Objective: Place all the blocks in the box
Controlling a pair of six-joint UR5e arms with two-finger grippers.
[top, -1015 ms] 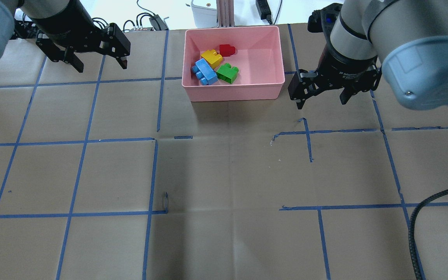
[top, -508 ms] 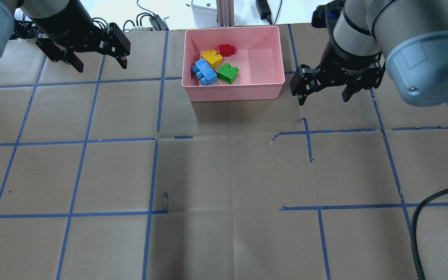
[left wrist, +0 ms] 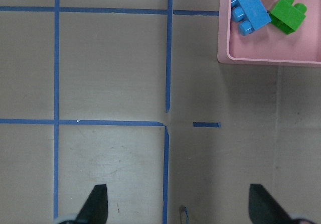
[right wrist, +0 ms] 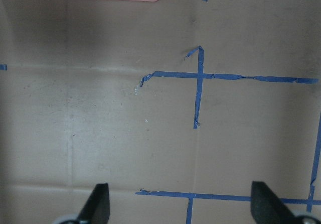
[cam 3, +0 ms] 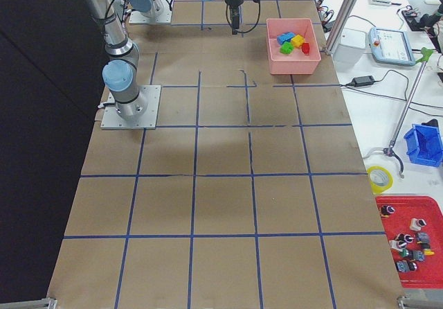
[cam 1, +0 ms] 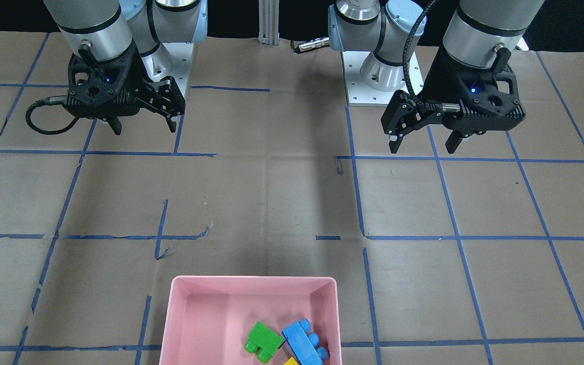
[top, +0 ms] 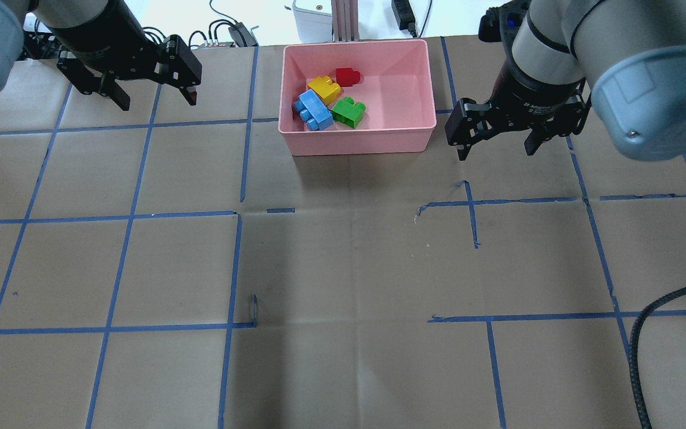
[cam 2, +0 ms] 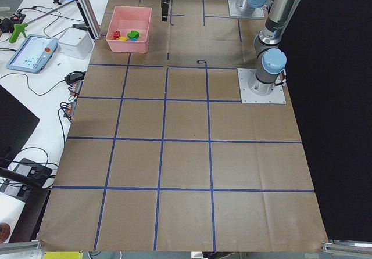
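Four small studded plastic toy bricks, the green brick [top: 348, 112], red brick [top: 347, 76], blue brick [top: 314, 109] and yellow brick [top: 325, 89], lie clustered inside the shallow pink rectangular plastic tray [top: 358, 143] at the upper middle of the overhead frame. The left fingers [top: 118, 98], upper left, and the right fingers [top: 458, 143], just right of the tray, are spread wide and empty above the brown paper-covered bench [top: 343, 268] (no brick shows on it). The task looks finished; the next move probably calls only for parking both arms clear of the tray.
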